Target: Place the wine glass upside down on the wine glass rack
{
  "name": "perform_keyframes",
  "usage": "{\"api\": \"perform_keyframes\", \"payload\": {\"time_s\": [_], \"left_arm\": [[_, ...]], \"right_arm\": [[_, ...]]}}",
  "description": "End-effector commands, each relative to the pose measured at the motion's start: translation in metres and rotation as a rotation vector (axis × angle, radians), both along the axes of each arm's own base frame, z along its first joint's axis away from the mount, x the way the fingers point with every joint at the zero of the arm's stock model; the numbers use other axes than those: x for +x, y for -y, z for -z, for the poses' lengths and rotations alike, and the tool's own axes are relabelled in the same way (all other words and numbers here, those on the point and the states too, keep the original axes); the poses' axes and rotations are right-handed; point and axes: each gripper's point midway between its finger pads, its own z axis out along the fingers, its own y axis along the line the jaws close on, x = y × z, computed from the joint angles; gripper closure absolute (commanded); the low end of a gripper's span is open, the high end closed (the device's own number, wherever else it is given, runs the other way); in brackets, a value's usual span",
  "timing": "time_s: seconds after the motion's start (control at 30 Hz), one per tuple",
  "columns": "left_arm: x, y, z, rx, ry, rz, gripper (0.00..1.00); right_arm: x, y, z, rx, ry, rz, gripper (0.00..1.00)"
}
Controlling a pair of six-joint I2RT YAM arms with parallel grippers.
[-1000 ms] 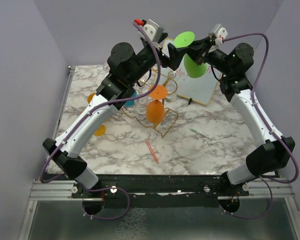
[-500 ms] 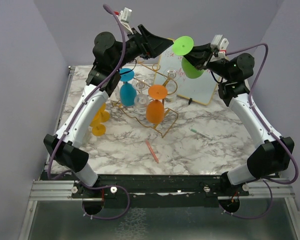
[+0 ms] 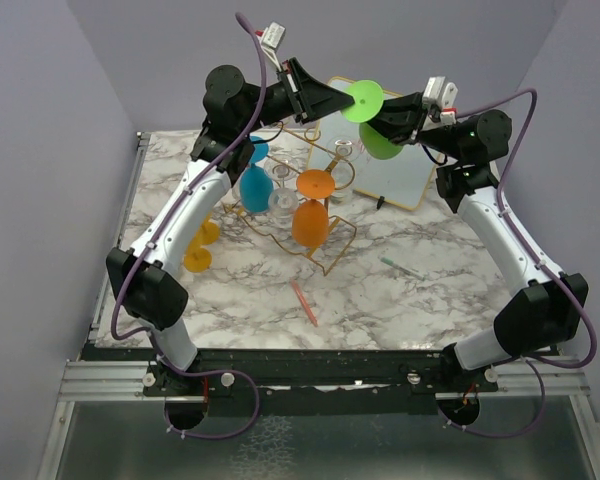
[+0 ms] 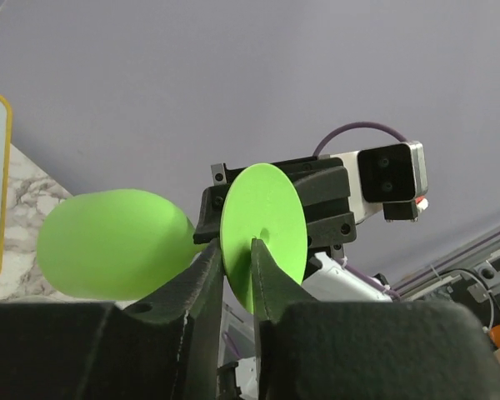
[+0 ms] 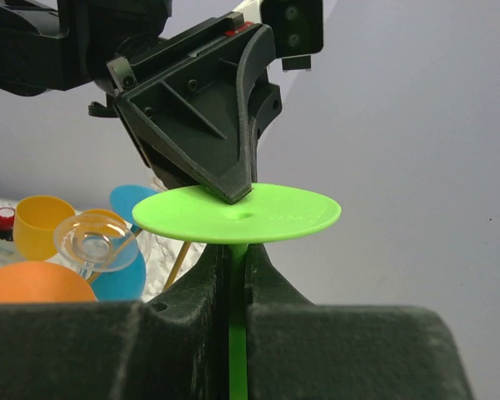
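**A:** Top view, what's changing?
**B:** I'm swinging my left gripper (image 3: 342,100) in and closing it on the foot of the green wine glass (image 3: 363,101), held aloft beyond the wine glass rack (image 3: 325,252). A handover is starting.
**A:** Left wrist?
**B:** The fingers are pinching the foot's rim, which is hiding the stem.
**A:** Right wrist?
**B:** My right gripper (image 5: 232,254) is clamping the stem. The bowl is falling out of frame.

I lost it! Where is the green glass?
From above, the green glass is in the air at the back, between the left pincer and right pincer, over the whiteboard.
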Motion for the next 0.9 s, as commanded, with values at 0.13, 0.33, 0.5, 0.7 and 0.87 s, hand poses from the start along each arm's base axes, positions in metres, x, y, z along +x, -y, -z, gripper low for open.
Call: {"api": "perform_keyframes", "payload": {"time_s": [0.13, 0.33, 0.5, 0.7, 0.87], "left_arm": [[-0.018, -0.004, -0.026, -0.042, 0.065, 0.06, 1.0], [-0.006, -0.015, -0.043, -0.087, 0.08, -0.017, 1.0], [0.019, -0.027, -0.048, -0.132, 0.022, -0.097, 1.0], [0.055, -0.037, -0.017, -0.15, -0.145, -0.159, 1.0], [0.079, -0.04, 0.01, -0.111, -0.228, -0.237, 1.0]], "right_arm": [[-0.001, -0.001, -0.005, 0.001, 0.006, -0.014, 0.89], [0.003, 0.008, -0.007, 0.05, -0.03, 0.064, 0.45], [0.004, 0.02, 0.0, 0.071, -0.067, 0.155, 0.38], [-0.002, 0.042, 0.012, 0.1, -0.126, 0.295, 0.38], [-0.026, 0.056, 0.009, 0.117, -0.158, 0.343, 0.38]]}}
